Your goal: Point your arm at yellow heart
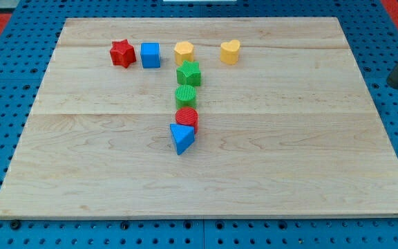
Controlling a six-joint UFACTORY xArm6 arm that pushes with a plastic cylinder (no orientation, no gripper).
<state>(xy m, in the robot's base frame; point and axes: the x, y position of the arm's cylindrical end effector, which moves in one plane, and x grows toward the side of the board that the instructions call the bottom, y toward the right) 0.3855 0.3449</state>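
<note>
The yellow heart (230, 51) lies near the view's top, right of centre, on the wooden board (289, 152). A dark rod comes in at the view's right edge, and its lower end, my tip (395, 84), is off the board over the blue pegboard. The tip is far to the right of the heart and a little lower in the view. It touches no block.
A row at the top holds a red star (123, 53), a blue cube (150, 54) and a yellow hexagon (184, 52). Below it runs a column: a green star (188, 73), a green round block (186, 96), a red cylinder (187, 117) and a blue triangle (181, 137).
</note>
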